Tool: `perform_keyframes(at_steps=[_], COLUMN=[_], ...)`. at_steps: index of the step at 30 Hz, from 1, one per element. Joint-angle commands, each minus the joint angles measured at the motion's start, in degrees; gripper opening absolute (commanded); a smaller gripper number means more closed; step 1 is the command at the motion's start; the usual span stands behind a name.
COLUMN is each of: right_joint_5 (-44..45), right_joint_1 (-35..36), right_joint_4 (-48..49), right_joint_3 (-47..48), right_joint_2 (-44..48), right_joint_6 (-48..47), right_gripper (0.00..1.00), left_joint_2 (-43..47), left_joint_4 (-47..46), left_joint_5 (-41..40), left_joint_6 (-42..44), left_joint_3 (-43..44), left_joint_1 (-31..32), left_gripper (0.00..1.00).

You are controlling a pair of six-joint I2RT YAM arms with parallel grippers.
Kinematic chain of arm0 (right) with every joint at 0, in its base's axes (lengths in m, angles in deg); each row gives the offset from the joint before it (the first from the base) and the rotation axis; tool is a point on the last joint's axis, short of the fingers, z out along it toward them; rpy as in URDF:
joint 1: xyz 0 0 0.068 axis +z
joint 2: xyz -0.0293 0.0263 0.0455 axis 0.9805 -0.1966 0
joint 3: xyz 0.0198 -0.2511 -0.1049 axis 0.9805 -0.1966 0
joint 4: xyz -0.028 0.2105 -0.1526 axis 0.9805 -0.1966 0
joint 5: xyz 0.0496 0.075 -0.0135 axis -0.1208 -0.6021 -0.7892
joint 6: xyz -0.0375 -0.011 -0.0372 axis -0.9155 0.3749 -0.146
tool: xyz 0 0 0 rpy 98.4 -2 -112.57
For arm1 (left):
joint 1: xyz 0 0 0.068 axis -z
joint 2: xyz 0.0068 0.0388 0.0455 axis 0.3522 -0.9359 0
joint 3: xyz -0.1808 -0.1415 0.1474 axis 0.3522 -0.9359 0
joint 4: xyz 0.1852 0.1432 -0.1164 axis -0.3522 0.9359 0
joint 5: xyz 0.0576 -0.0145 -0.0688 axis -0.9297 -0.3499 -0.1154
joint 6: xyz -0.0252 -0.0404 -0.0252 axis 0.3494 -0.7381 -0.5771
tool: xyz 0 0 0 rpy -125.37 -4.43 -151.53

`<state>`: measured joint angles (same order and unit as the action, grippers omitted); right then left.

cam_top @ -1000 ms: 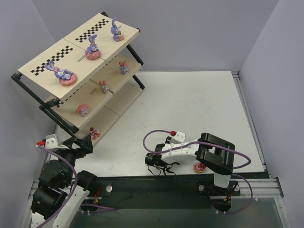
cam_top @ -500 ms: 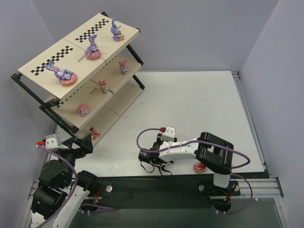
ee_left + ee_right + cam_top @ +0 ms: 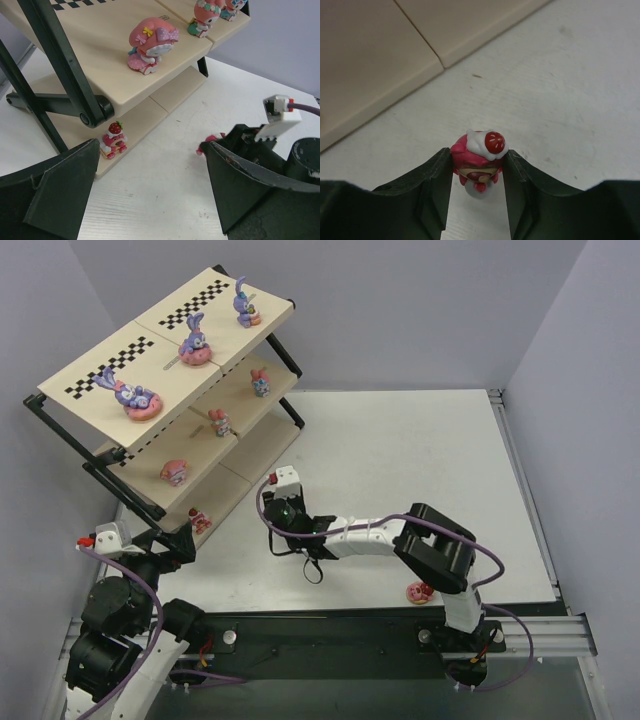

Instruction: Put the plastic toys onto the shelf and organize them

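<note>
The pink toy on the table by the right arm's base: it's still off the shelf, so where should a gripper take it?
Likely from above, closing across the rounded sides of the pink toy: it is small and sits low on the table at its near edge, so a sideways approach has little room. Its finer shape is unclear.

The right arm (image 3: 375,536) lies stretched low and far to its left across the desk (image 3: 420,450), elbow bent close to its base. Its claw (image 3: 476,156) is pinched on a small red figurine (image 3: 485,144), one finger pressed against each side. The left arm (image 3: 118,605) sits folded up over its base, its claw (image 3: 150,148) spread wide apart.
</note>
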<state>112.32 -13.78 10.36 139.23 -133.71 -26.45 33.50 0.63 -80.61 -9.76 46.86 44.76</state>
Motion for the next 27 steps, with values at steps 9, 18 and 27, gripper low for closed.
perform_keyframes(at_steps=[9, 18, 27], right_joint_5=[-29.8, -35.6, -38.8], right_joint_1=[-9.2, -11.5, -11.8], right_joint_4=[21.2, 24.3, 24.4], right_joint_3=[13.6, 18.8, 25.8], right_joint_2=[-11.9, -16.3, -22.1], right_joint_6=[-27.9, -31.7, -33.5], right_gripper=[0.0, 0.0, 0.0], left_joint_2=[7.1, 7.2, 7.2], left_joint_4=[-2.6, -2.6, -2.3], left_joint_5=[-0.1, 0.2, 0.1], left_joint_6=[0.6, 0.6, 0.6], left_joint_3=[0.4, 0.5, 0.5], left_joint_1=[-0.8, -1.0, -1.1], left_gripper=[0.97, 0.97, 0.97])
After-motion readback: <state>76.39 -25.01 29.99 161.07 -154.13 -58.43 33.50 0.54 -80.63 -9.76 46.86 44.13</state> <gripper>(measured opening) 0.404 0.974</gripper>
